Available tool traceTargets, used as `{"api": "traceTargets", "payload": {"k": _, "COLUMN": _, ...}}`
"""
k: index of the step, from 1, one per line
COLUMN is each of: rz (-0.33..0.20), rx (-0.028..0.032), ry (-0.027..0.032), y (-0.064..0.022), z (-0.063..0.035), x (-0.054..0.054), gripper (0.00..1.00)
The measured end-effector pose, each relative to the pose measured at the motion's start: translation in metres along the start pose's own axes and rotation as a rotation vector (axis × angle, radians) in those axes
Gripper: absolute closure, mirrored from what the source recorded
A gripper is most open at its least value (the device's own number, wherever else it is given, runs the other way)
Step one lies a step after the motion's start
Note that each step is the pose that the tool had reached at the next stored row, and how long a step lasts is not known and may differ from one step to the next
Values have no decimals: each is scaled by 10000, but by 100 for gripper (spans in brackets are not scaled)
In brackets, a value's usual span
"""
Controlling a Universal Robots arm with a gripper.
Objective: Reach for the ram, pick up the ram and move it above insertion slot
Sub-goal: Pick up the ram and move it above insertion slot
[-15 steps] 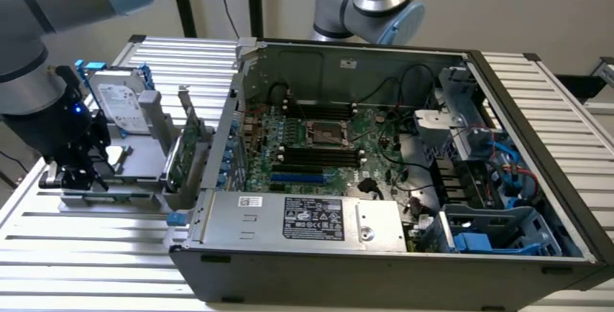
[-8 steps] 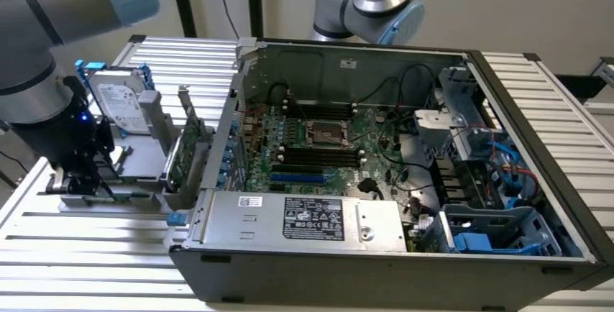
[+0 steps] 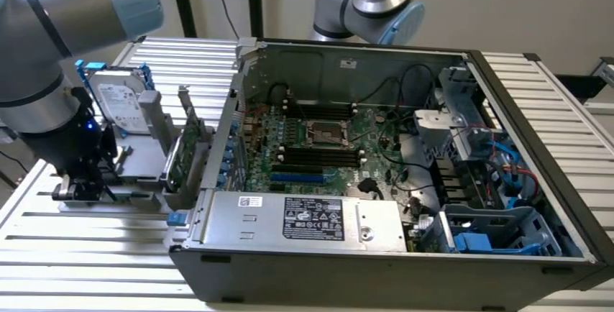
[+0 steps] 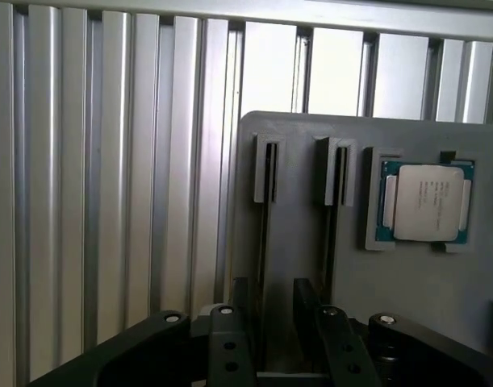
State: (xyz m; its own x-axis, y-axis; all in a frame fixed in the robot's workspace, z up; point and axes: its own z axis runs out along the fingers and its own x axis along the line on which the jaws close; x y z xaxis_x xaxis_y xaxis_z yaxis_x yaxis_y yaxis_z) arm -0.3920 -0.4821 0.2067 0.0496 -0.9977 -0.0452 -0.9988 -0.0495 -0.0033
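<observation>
In the wrist view the ram (image 4: 265,242) shows edge-on as a thin dark strip standing in the left of two slotted holders on a grey fixture (image 4: 302,145). Its green face and label are hidden from this angle. My gripper (image 4: 274,310) is open, with one black finger (image 4: 244,322) close beside the strip and the other a gap away on the opposite side. In the exterior view the gripper (image 3: 82,182) hangs low over that fixture, at the exterior view's left, outside the open computer case. Black memory slots (image 3: 317,157) lie beside the processor socket (image 3: 326,134) on the motherboard.
A second thin strip (image 4: 335,242) stands in the neighbouring holder, and a processor chip (image 4: 428,201) lies in a recess beside it. A hard drive (image 3: 120,107) and a wider green expansion card (image 3: 187,147) stand between my arm and the case wall (image 3: 226,132). Another arm (image 3: 369,3) stands behind the case.
</observation>
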Motion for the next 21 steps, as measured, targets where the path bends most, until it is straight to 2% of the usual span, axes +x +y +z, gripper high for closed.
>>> {"api": "traceTargets", "payload": {"k": 5, "rz": 4, "rx": -85, "ry": -4, "y": -18, "z": 51, "x": 0, "gripper": 64}}
{"api": "traceTargets", "payload": {"k": 13, "rz": 4, "rx": -88, "ry": 13, "y": -27, "z": 86, "x": -14, "gripper": 64}}
{"api": "traceTargets", "payload": {"k": 16, "rz": 4, "rx": -91, "ry": 54, "y": -29, "z": 100, "x": -24, "gripper": 65}}
{"api": "traceTargets", "payload": {"k": 19, "rz": 4, "rx": -96, "ry": 129, "y": -31, "z": 107, "x": -32, "gripper": 84}}
{"api": "traceTargets", "payload": {"k": 21, "rz": 5, "rx": -102, "ry": 176, "y": -32, "z": 107, "x": -34, "gripper": 86}}
